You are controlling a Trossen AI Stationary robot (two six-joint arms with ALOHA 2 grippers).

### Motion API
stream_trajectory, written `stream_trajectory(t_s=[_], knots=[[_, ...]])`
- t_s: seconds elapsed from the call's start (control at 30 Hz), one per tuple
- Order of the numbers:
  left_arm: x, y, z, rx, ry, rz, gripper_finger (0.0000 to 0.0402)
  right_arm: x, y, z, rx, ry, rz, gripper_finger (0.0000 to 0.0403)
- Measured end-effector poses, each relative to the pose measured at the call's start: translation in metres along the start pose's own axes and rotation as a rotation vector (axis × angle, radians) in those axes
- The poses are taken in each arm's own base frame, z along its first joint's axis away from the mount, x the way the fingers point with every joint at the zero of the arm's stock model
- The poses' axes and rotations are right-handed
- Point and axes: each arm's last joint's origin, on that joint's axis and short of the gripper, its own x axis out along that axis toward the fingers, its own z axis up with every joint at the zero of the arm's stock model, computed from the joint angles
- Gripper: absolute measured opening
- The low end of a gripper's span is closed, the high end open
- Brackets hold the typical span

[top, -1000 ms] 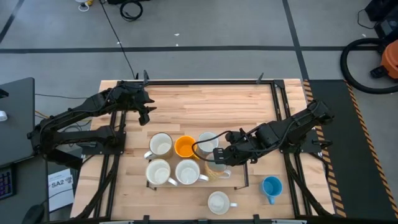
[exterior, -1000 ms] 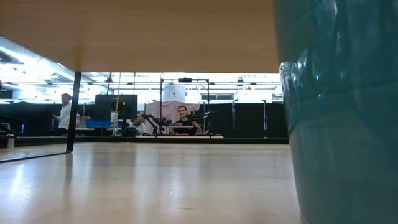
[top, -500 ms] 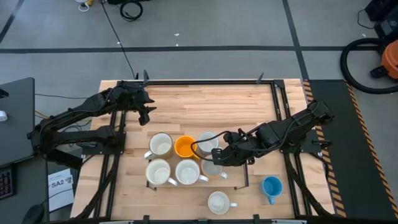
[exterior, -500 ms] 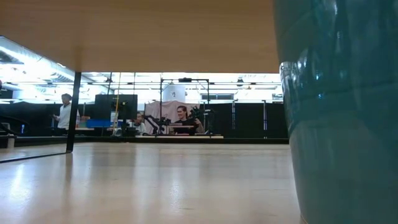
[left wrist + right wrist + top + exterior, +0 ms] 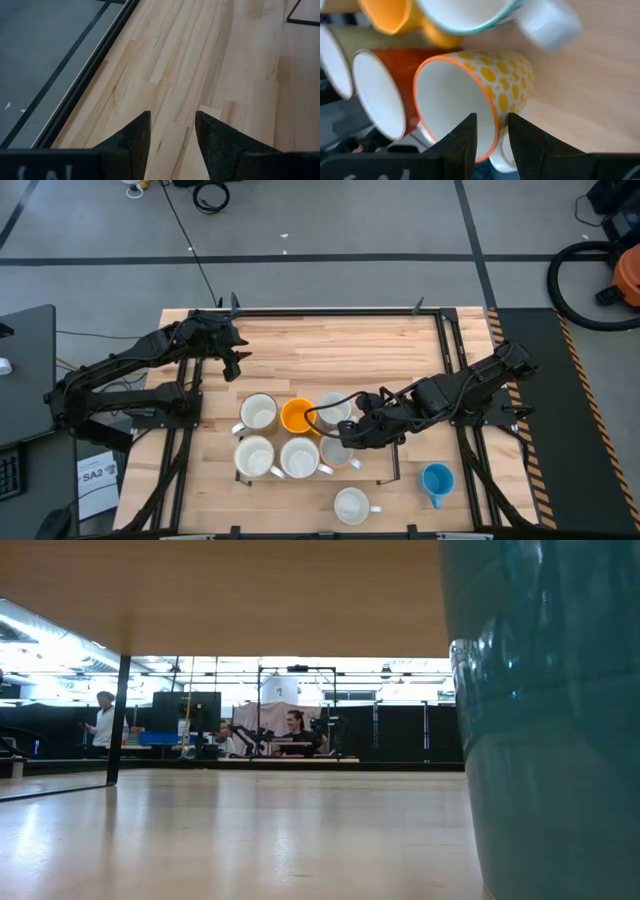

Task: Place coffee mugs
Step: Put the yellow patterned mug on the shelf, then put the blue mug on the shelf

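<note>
right claw (image 5: 490,132): fingers astride the rim of the yellow patterned mug (image 5: 480,95), one inside, one outside; looks opened and loose around the wall, I judge.
mug location: at the 3 o'clock edge of the mug cluster (image 5: 285,435) mid-surface, next to the reddish-brown mug (image 5: 385,85); in the high view my arm hides little of it.
mug axis: in the right wrist view the mouth faces the camera; long axis runs slantwise across the view. True tilt on the wooden surface (image 5: 330,340): can't tell.
step tip: draw the claw away slow, keep clear of the orange mug (image 5: 296,416).
left claw (image 5: 172,132): fingers apart, nothing between, parked around 10 o'clock.
blue mug (image 5: 436,480): alone at 4 o'clock.
</note>
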Motion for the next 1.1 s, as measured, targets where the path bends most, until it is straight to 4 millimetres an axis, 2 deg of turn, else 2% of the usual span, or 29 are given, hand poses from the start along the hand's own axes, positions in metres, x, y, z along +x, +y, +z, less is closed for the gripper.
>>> stream_trajectory(t_s=[0.7, 0.87, 1.1], knots=[[0.0, 0.0, 0.0, 0.0, 0.0, 0.0, 0.016, -0.002, 0.003, -0.003, -0.075, 0.018, 0.039, 0.0114], [0.0, 0.0, 0.0, 0.0, 0.002, 0.0, 0.016, -0.015, 0.001, -0.009, -0.112, 0.025, 0.069, 0.0114], [0.0, 0.0, 0.0, 0.0, 0.003, 0.0, 0.016, -0.044, -0.01, -0.023, -0.232, -0.029, 0.112, 0.0114]])
